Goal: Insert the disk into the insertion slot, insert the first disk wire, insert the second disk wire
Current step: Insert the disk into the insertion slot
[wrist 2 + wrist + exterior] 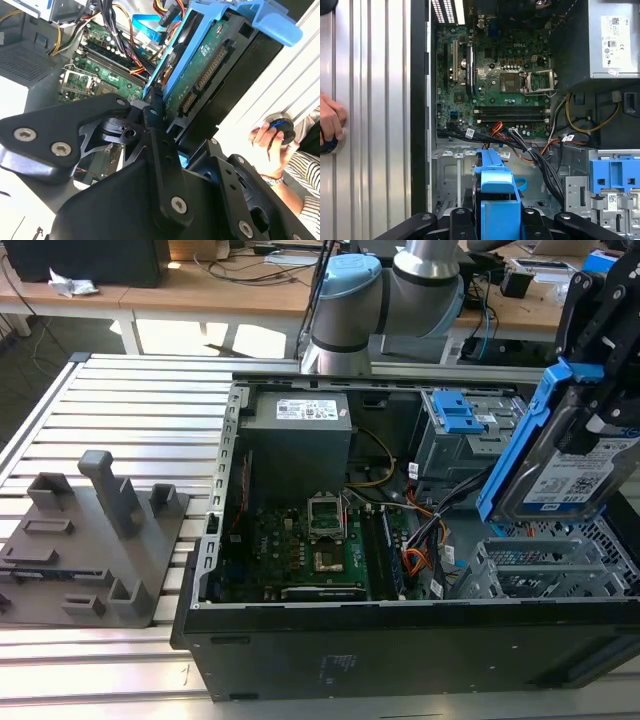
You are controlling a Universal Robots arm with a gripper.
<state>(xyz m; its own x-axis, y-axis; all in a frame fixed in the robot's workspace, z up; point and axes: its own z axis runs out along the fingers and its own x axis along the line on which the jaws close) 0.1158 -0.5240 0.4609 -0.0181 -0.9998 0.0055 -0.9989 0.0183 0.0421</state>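
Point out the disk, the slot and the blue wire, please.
disk [578, 478]: exterior view, white label.
slot [492, 575]: exterior view, grey metal wall.
blue wire [146, 23]: second wrist view, flat middle stretch.

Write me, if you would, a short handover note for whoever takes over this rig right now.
Gripper: shut on the silver-grey hard drive in its bright blue plastic carrier, held tilted above the open computer case.
Light grey perforated sheet-metal drive cage: below the drive, which is not in it.
Flat bright blue cable: lying inside the case; the drive's connectors are bare.
Done: drive in hand. Left: insertion and both wires.
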